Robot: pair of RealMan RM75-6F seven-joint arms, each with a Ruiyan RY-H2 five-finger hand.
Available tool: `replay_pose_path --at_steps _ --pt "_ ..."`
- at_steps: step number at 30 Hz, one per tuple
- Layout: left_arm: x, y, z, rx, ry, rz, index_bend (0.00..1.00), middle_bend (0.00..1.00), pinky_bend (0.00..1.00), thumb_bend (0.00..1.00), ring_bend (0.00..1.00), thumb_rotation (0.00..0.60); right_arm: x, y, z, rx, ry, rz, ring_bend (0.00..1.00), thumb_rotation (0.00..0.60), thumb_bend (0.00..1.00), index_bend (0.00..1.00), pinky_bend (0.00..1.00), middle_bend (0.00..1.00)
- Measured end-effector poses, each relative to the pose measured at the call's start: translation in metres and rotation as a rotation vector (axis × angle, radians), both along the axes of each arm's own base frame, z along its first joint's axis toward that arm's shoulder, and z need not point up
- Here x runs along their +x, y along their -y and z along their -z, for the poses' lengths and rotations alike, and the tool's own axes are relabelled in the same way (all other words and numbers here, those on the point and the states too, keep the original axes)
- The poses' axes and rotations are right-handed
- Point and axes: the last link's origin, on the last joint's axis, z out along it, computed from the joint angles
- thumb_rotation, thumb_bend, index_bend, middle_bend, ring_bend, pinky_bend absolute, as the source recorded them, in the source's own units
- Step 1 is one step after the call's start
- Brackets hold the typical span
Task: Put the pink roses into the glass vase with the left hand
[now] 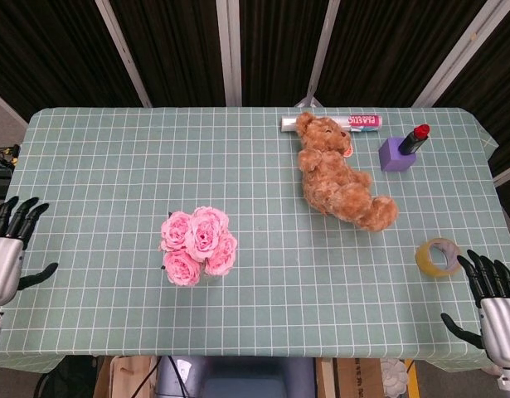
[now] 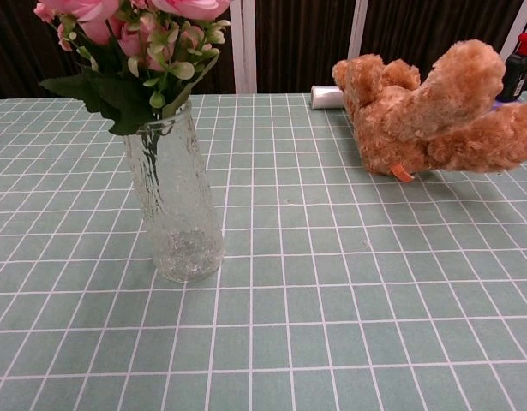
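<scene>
The pink roses (image 1: 198, 245) stand upright in the glass vase (image 2: 174, 205), their blooms (image 2: 126, 10) and green leaves spreading above its rim. From above, the blooms hide the vase. My left hand (image 1: 7, 249) hangs open at the table's left edge, far from the flowers, holding nothing. At the front right corner my right hand (image 1: 489, 300) is open with its fingers spread. Neither hand shows in the chest view.
A brown teddy bear (image 1: 341, 177) lies at the back right, with a white tube (image 1: 346, 123) behind it. A purple block with a red-capped bottle (image 1: 401, 149) stands further right. A roll of yellow tape (image 1: 439, 257) lies near my right hand.
</scene>
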Motion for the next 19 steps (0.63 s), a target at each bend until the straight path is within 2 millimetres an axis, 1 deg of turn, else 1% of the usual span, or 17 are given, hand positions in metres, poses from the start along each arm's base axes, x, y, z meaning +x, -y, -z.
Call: replay_pose_path --at_steps 1,4,7,11,19 --pt "-0.01 0.007 0.002 0.007 0.008 -0.062 0.15 0.08 0.08 0.17 0.03 0.6 0.0 0.0 0.0 0.003 -0.001 -0.001 0.0 0.6 0.22 0.1 0.0 0.05" --pt "-0.031 0.02 0.007 0.013 0.045 -0.171 0.14 0.09 0.08 0.17 0.03 0.6 0.0 0.0 0.001 0.009 -0.006 -0.007 0.0 0.6 0.22 0.1 0.0 0.05" --pt "-0.04 0.021 0.012 0.016 0.077 -0.172 0.14 0.09 0.07 0.17 0.03 0.6 0.001 0.001 0.004 0.02 -0.015 -0.015 0.0 0.6 0.22 0.1 0.0 0.05" --pt "-0.045 0.018 0.014 0.028 0.1 -0.121 0.14 0.09 0.07 0.17 0.03 0.6 0.002 0.002 0.006 0.031 -0.019 -0.024 0.0 0.6 0.22 0.1 0.0 0.05" --pt "-0.046 0.015 0.014 0.025 0.186 -0.017 0.14 0.09 0.06 0.17 0.03 0.6 0.005 0.002 0.01 0.045 -0.025 -0.045 0.0 0.6 0.22 0.1 0.0 0.05"
